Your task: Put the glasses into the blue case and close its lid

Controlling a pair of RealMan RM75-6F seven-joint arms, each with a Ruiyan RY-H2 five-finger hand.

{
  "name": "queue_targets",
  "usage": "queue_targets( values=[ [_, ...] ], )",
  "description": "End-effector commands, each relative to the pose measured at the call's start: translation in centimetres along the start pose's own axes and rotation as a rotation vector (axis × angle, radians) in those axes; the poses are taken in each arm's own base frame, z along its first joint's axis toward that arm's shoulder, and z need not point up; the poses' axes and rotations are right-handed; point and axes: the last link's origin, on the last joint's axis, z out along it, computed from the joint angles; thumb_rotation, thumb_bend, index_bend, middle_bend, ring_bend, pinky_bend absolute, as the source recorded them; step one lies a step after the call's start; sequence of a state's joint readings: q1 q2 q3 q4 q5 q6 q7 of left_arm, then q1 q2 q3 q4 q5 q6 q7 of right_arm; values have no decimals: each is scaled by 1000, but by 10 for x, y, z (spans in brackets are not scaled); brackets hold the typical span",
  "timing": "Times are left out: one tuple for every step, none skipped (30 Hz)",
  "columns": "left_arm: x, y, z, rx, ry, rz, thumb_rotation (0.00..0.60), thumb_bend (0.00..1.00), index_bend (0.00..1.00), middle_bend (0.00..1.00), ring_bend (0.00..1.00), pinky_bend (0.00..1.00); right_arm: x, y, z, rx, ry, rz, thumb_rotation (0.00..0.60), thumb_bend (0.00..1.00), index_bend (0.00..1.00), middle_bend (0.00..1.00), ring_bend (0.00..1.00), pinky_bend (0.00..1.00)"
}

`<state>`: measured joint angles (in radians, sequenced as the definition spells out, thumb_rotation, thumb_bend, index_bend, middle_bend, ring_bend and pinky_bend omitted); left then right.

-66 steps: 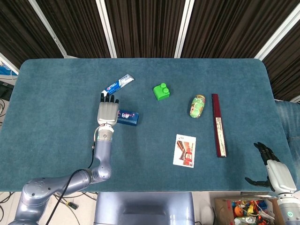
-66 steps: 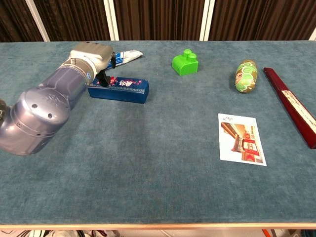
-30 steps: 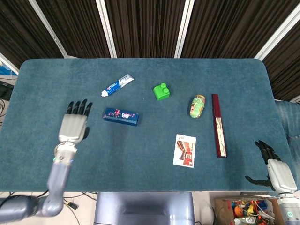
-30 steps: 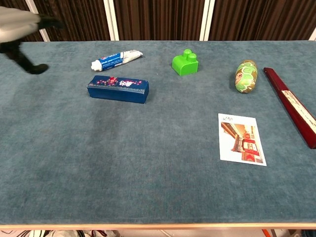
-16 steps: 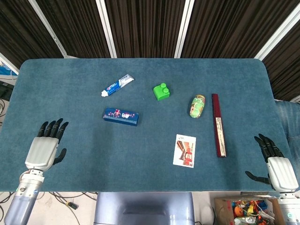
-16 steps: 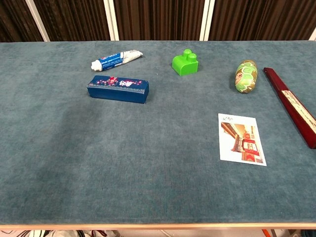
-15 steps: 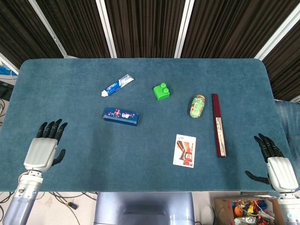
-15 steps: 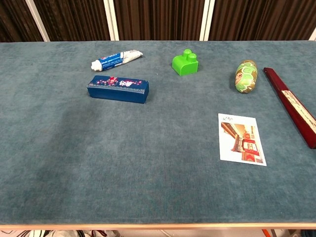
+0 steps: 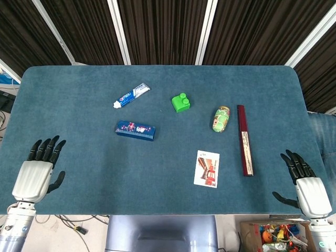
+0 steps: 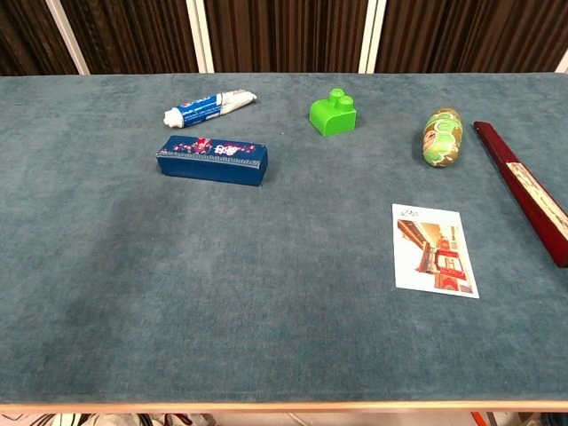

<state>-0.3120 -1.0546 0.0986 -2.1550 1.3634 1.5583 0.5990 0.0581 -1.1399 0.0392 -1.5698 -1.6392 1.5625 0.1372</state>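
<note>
Lying shut, the long blue case (image 9: 135,130) bears small printed patterns.

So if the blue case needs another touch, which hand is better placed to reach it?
Left. The blue case lies closed on the left half of the table. The left hand is open at the near left edge, on that side; the right hand sits at the near right corner, past the postcard.

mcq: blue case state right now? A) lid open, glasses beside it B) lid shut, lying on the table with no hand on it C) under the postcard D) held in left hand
B: the blue case lies shut on the table, and both the left hand and right hand sit at the near edge, clear of it.
</note>
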Motion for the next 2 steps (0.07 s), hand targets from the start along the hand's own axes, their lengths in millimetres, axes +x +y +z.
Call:
queue_targets(
  values=[
    [2, -4, -3, 9, 18, 2, 600, 366, 26, 5, 0, 0, 0, -1, 0, 6, 8, 3, 600, 122, 25, 0, 25, 177],
    [2, -6, -4, 14, 24, 2, 600, 366, 26, 5, 0, 0, 0, -1, 0, 6, 9, 3, 600, 123, 25, 0, 25, 177]
  ],
)
